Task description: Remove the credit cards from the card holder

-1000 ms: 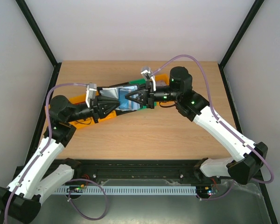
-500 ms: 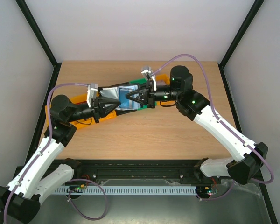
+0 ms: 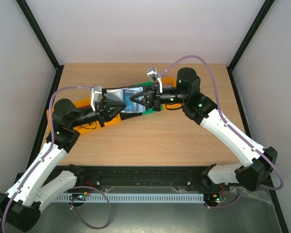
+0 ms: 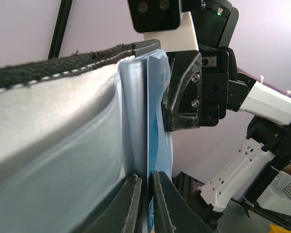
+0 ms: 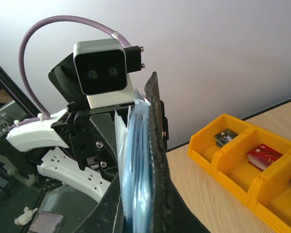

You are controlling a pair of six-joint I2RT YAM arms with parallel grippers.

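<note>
The card holder (image 3: 115,95) hangs open in the air between both grippers, black outside (image 5: 157,131) with blue-grey pockets (image 4: 63,155) inside. My left gripper (image 3: 120,105) comes in from the left. In its wrist view the left gripper (image 4: 148,206) is shut on the edge of a thin blue flat piece (image 4: 153,111) standing in the pockets. I cannot tell whether that piece is a credit card. My right gripper (image 3: 135,101) holds the other end. In the right wrist view that gripper (image 5: 144,213) is shut on the black cover and pocket stack together.
A partitioned orange bin (image 5: 233,150) lies on the wooden table under the holder, with a dark card (image 5: 226,138) and a red card (image 5: 263,155) in separate compartments. A green bin (image 3: 148,112) sits beside the orange bin (image 3: 111,120). Black frame posts border the table.
My left jaws have closed onto the blue piece. The holder and both grippers have hardly moved.
</note>
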